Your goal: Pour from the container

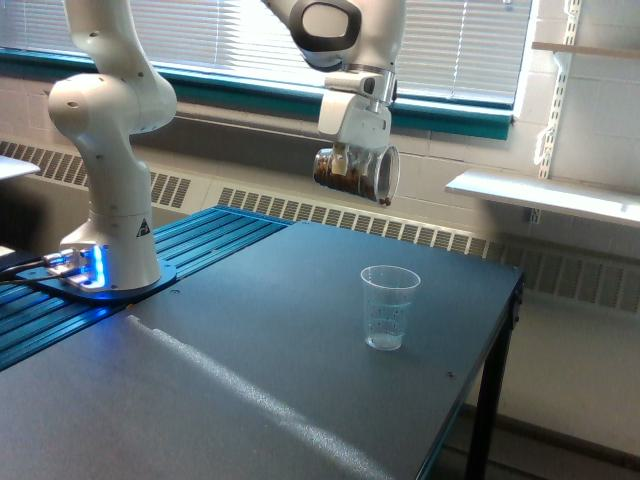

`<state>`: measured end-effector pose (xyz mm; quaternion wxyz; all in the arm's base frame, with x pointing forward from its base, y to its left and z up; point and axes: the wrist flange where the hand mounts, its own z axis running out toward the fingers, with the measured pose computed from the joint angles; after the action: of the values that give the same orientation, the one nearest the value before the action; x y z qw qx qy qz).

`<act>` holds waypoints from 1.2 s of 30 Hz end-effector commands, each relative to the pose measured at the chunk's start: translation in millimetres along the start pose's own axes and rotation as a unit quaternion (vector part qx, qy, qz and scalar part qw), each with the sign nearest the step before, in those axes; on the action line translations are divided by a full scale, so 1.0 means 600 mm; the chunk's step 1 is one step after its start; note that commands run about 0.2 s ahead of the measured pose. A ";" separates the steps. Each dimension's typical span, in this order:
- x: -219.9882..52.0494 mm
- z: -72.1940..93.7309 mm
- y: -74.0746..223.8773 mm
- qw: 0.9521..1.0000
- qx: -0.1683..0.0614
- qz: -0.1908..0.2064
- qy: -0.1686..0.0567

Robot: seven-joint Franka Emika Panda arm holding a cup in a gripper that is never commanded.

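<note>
The container [358, 174] is a small clear cup with brown granules inside, lying almost on its side in the air, its mouth turned toward the exterior view's right. My gripper [348, 160] is shut on it from above, its fingers mostly hidden behind the cup. Below and slightly to the right, a taller ribbed clear cup [389, 307] stands upright on the dark table [250, 380]. I see no granules falling and none in the ribbed cup.
The arm's white base [108, 235] stands on blue rails at the exterior view's left. The table's right edge [505, 330] drops off near the ribbed cup. A white shelf [545, 195] and a radiator line the back wall.
</note>
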<state>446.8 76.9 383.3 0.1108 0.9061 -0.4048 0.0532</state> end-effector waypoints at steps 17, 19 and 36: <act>0.005 -0.007 -0.010 0.999 -0.016 0.033 0.000; 0.006 -0.007 -0.010 0.999 -0.017 0.034 0.000; 0.008 -0.007 -0.008 0.999 -0.021 0.038 0.002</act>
<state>451.9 79.0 384.2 0.1253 0.8915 -0.4328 0.0477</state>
